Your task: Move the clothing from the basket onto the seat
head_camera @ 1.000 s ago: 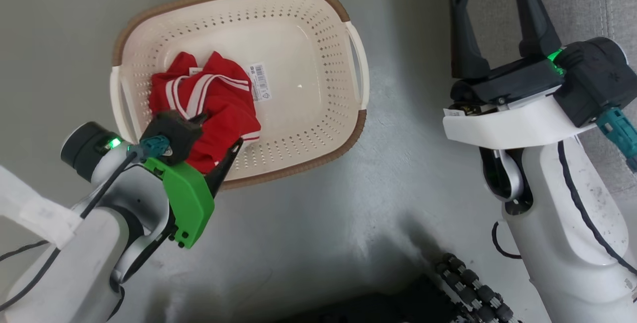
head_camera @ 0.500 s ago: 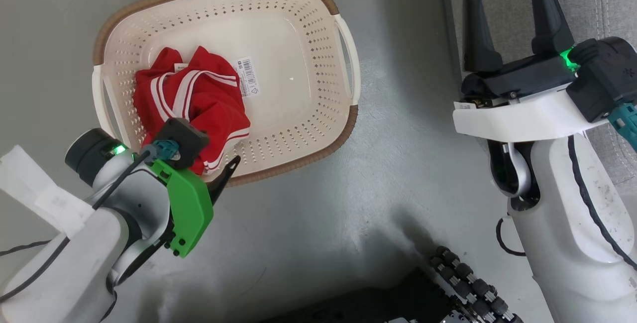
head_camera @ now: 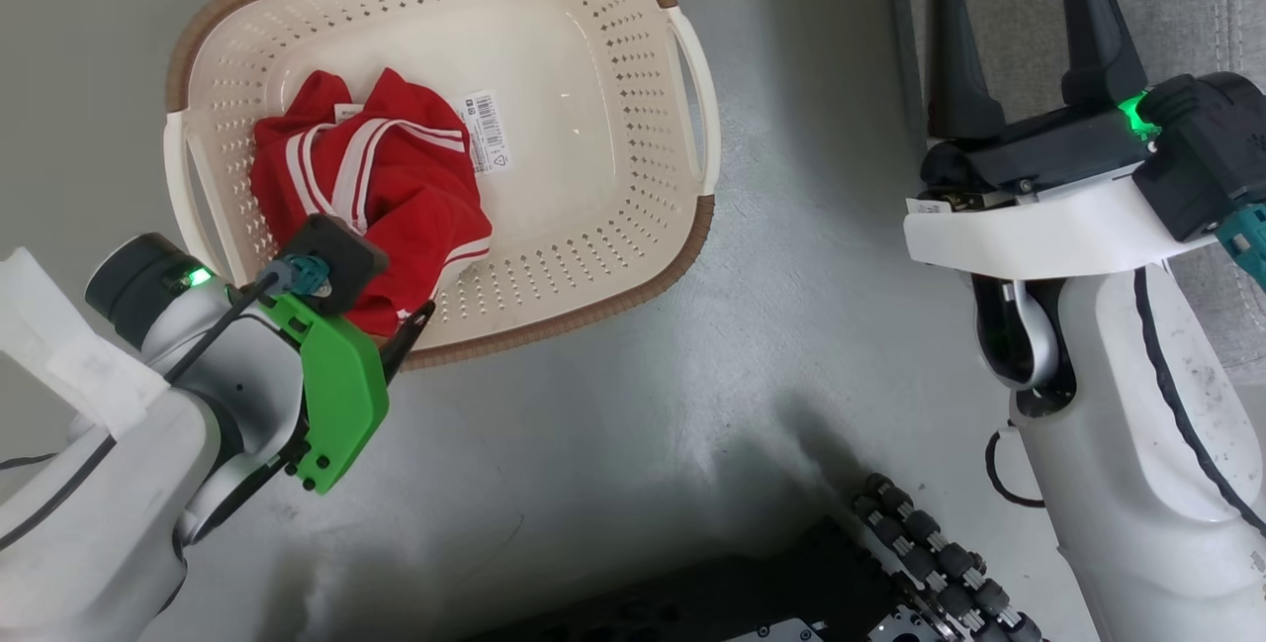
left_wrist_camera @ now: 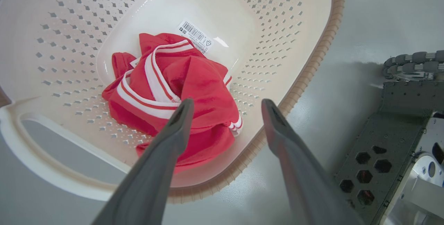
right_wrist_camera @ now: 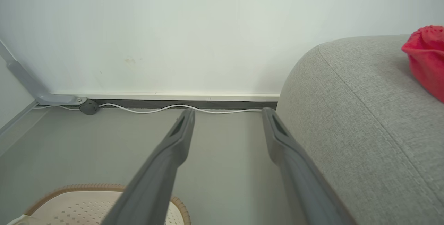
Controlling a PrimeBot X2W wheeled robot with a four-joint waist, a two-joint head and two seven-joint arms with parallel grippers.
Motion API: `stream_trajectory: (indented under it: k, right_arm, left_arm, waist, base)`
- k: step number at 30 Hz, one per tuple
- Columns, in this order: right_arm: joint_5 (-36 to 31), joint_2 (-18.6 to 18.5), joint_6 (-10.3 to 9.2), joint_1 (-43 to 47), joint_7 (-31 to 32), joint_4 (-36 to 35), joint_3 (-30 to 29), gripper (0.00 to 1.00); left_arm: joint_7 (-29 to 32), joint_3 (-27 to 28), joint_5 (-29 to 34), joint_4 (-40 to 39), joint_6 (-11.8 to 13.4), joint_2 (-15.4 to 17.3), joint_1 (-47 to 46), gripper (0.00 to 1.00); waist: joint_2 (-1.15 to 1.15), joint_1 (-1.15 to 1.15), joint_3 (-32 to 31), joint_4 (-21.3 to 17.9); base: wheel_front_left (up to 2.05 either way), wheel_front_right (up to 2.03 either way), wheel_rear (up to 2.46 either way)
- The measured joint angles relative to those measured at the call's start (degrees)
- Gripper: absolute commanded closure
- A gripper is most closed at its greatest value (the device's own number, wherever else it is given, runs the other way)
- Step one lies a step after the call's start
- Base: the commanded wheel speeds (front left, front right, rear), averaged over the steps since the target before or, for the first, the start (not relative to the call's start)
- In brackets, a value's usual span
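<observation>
While a plain red garment (right_wrist_camera: 425,55) lies on the grey seat (right_wrist_camera: 347,114), the robot's left hand (left_wrist_camera: 226,105) hovers wide open and empty over the striped garment (left_wrist_camera: 166,89) in the basket (head_camera: 584,311). The right hand (right_wrist_camera: 227,114), likewise open, holds nothing. Next, likely: lower, then pinch its bunched folds.

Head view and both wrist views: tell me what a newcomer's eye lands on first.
The crumpled red garment with white stripes stands out, lying in the left part of the cream basket. The open left hand hangs over it. In the right wrist view, a second bright red garment sits on the grey sofa.
</observation>
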Motion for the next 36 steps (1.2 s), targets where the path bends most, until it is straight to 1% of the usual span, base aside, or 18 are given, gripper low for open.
stream_trajectory:
  k: [6, 8, 17, 23, 24, 32, 33, 35, 36]
  right_arm:
    - [0.0, 0.1, 0.18, 0.0, 0.0, 0.1, -0.1, 0.00]
    - [0.0, 0.1, 0.57, 0.0, 0.0, 0.1, -0.2, 0.00]
    - [0.0, 0.3, 1.09, 0.0, 0.0, 0.1, -0.1, 0.00]
    - [0.0, 0.4, 1.29, 0.3, 0.0, 0.1, -0.4, 0.00]
    - [0.0, 0.4, 1.59, 0.3, 0.0, 0.1, -0.3, 0.00]
    - [0.0, 0.5, 2.09, 0.4, 0.0, 0.1, -0.3, 0.00]
    - [0.0, 0.5, 2.09, 0.4, 0.0, 0.1, -0.3, 0.00]
    - [-0.1, 0.5, 2.11, 0.4, 0.0, 0.1, -0.3, 0.00]
    - [-0.2, 0.5, 2.25, 0.4, 0.0, 0.1, -0.4, 0.00]
  left_arm:
    - [0.2, -2.5, -1.6, 1.2, 0.0, 0.8, -1.1, 0.00]
    - [0.2, -3.1, -1.7, 1.8, 0.0, 1.0, -1.7, 0.00]
    - [0.7, -5.8, -2.2, 3.8, 0.0, 2.2, -4.5, 0.00]
    - [0.7, -7.6, -2.3, 5.0, 0.0, 2.1, -6.6, 0.00]
    - [0.8, -7.9, -2.5, 5.4, 0.0, 2.0, -7.0, 0.00]
    - [1.3, -10.0, -2.7, 7.9, 0.0, 2.0, -9.7, 0.01]
    - [1.2, -10.2, -2.7, 8.1, 0.0, 2.0, -9.9, 0.13]
    - [1.2, -10.8, -2.8, 8.7, 0.0, 2.0, -10.4, 0.57]
    - [1.2, -11.3, -2.9, 9.0, 0.0, 2.0, -10.7, 0.63]
  waist:
    - [0.00, 0.00, 0.4, 0.1]
    - [0.00, 0.00, 0.4, 0.1]
    - [0.00, 0.00, 1.2, -0.1]
    - [0.00, 0.00, 2.0, -0.2]
    - [0.00, 0.00, 2.2, -0.2]
    - [0.00, 0.00, 3.5, 0.1]
    - [0.00, 0.00, 3.5, 0.1]
    - [0.00, 0.00, 3.6, 0.2]
    - [0.00, 0.00, 3.7, 0.2]
  base:
    - [0.00, 0.00, 0.00]
    - [0.00, 0.00, 0.00]
    - [0.00, 0.00, 0.00]
    - [0.00, 0.00, 0.00]
    - [0.00, 0.00, 0.00]
    - [0.00, 0.00, 0.00]
    - [0.00, 0.00, 0.00]
    - [0.00, 0.00, 0.00]
    - [0.00, 0.00, 0.00]
